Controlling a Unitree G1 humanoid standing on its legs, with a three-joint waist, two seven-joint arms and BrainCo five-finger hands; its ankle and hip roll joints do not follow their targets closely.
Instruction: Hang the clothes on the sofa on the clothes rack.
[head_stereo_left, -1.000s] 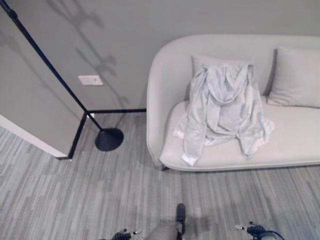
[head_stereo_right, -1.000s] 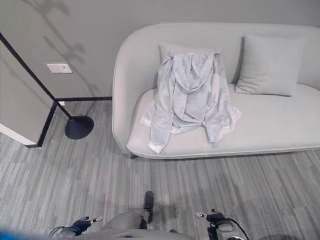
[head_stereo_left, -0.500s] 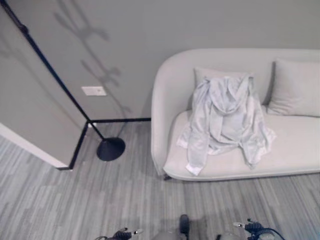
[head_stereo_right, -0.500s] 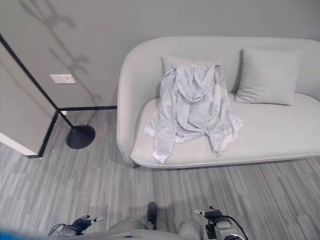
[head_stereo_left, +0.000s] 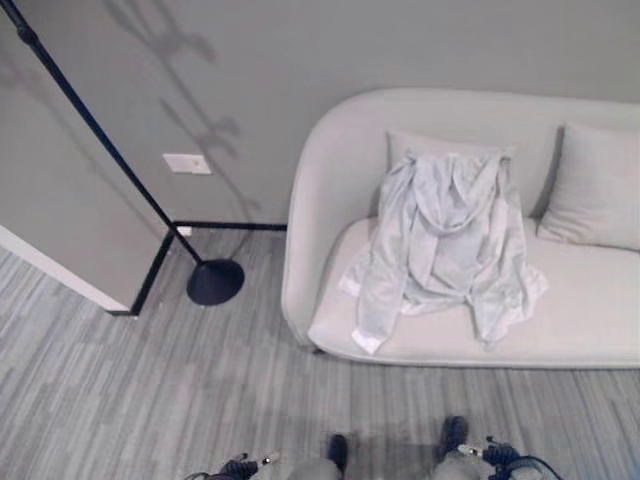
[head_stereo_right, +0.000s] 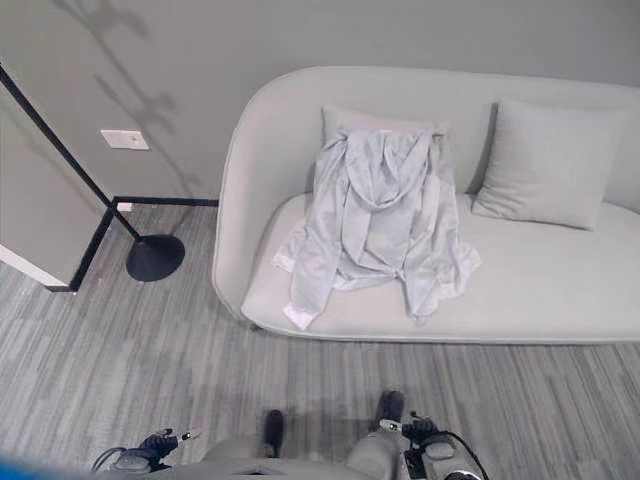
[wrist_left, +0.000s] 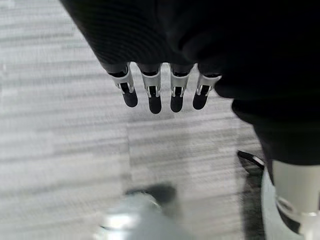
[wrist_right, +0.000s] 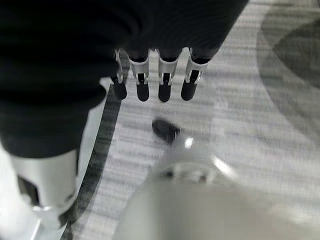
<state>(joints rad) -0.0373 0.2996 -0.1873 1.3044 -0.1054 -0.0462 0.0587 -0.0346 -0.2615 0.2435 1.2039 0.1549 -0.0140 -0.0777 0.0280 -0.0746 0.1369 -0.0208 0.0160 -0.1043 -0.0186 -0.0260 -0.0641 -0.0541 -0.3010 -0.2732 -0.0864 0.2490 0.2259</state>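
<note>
Grey floor (wrist_left: 60, 150) beneath; left hand (wrist_left: 160, 95), right hand (wrist_right: 150, 85) hang, fingers straight.

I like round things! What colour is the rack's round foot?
Black, clearest in left eye view.

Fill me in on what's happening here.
Nothing is being handled yet. A pale grey hooded jacket lies draped over the seat and a back cushion of the light sofa, with a second cushion beside it. The clothes rack, a black pole on a round base, stands on the floor beside the sofa. The left hand and right hand hang down over the floor, fingers straight, holding nothing. The jacket is untouched and not yet hung.
</note>
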